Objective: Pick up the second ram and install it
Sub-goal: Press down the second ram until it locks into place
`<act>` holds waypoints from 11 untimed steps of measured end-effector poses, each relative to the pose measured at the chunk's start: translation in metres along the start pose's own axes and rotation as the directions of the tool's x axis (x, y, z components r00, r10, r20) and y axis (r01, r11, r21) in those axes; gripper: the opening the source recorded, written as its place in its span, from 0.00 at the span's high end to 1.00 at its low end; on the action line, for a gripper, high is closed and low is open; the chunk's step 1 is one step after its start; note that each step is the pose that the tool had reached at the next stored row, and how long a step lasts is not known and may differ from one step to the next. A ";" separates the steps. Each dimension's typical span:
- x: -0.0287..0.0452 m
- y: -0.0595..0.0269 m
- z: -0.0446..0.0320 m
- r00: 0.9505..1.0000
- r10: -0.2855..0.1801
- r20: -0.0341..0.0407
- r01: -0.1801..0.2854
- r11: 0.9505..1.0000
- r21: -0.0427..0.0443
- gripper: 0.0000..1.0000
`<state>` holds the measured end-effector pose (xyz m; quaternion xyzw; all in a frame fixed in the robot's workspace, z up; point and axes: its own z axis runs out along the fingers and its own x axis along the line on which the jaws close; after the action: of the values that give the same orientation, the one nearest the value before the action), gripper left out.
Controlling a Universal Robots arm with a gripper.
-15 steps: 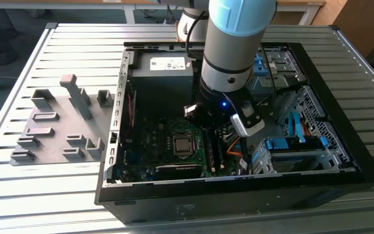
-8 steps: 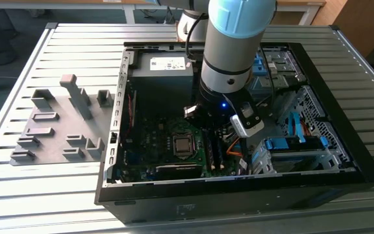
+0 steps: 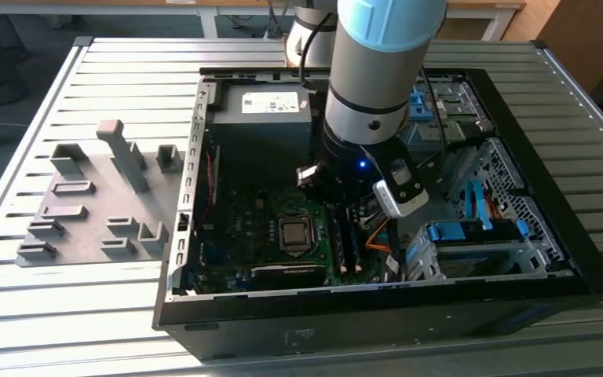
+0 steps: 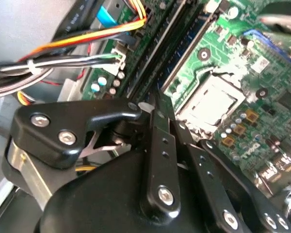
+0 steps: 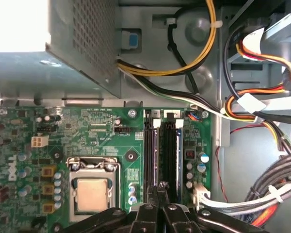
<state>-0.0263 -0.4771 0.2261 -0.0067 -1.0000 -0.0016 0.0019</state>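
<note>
My gripper (image 5: 158,187) is shut, its two black fingers pressed together with nothing visible between them. The tips hang just over the near end of two long dark memory slots (image 5: 152,155) on the green motherboard (image 5: 102,131), beside the silver processor socket (image 5: 91,193). In the second wrist view the closed fingertips (image 4: 158,99) point down at the same slots (image 4: 170,53). I cannot tell the second ram apart from the slots, which I see from above as dark strips. In the exterior view the arm (image 3: 370,118) reaches down into the open computer case (image 3: 553,236) above the slots (image 3: 347,243).
Bundles of yellow, orange, black and white cables (image 5: 262,102) run close beside the slots. The power supply box (image 3: 264,106) sits at the back of the case and a drive cage with blue clips (image 3: 474,236) at the exterior view's right. A grey fixture with upright blocks (image 3: 92,204) lies on the slatted table.
</note>
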 end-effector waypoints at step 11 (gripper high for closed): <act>0.0000 0.0000 -0.0104 1.000 0.000 0.000 0.000 1.000 0.000 0.89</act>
<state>-0.0263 -0.4771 0.2365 -0.0066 -1.0000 -0.0015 0.0020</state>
